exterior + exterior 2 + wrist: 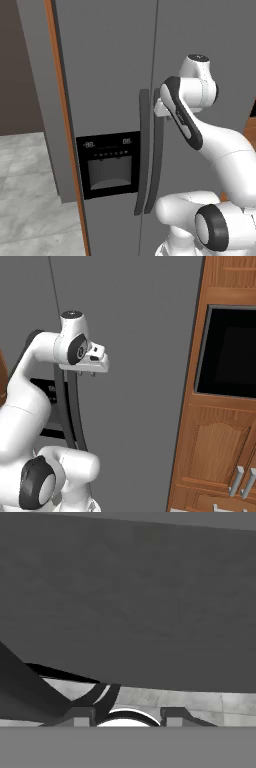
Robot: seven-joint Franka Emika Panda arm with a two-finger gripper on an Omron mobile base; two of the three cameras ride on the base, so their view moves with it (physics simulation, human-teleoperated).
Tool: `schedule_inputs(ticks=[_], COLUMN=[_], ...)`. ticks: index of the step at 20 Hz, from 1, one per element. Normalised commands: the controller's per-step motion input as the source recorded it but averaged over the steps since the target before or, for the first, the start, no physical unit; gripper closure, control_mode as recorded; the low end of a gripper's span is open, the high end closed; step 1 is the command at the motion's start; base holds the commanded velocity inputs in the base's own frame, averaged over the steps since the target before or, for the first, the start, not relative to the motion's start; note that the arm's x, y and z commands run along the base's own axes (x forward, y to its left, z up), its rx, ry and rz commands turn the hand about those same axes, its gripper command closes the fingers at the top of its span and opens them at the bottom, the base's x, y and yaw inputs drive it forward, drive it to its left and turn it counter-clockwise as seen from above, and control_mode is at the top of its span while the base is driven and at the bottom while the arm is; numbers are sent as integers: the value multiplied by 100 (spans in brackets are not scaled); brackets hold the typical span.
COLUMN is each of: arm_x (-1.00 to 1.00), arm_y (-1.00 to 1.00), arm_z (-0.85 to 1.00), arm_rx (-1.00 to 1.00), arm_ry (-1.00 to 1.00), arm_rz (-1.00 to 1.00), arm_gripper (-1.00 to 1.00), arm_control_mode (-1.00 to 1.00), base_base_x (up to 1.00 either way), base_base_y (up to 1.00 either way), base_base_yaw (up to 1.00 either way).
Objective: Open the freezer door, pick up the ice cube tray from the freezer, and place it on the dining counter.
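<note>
Kitchen: you face a grey side-by-side fridge; wooden cabinets point(220, 456) stand right of it.
Freezer door point(105, 75): closed, dispenser panel point(109, 164) low on it, just left of its dark handle point(142, 150).
Gripper point(86, 375): you see it just beside the right-hand handle's upper part; fingertips point(80, 717) apart, nothing visibly clamped.

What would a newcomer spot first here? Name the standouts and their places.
The white arm's gripper reaches the twin dark handles at the middle seam of the tall grey fridge. The freezer door, left of that seam, is shut and carries a black dispenser panel low down. Wooden cabinets flank the fridge on the right.
</note>
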Motion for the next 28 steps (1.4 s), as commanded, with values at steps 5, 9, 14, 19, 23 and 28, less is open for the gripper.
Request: schedule_inputs(ticks=[5,9,14,19,23,28], arm_x=[-48,-81,-63,-33,-12,-2], arm_y=[-1,0,0,0,-1,-4], arm_z=[-6,0,-4,-2,-3,0], arm_rx=[0,0,0,0,0,0], arm_ry=[0,0,0,0,0,0], arm_rz=[0,-1,0,0,-1,-3], arm_gripper=[-100,-100,-100,-100,-100,-100], arm_control_mode=[-100,-100,-100,-100,-100,-100], base_base_x=[0,0,0,0,0,0], base_base_y=[0,0,0,0,0,0], base_base_yaw=[0,0,0,0,0,0])
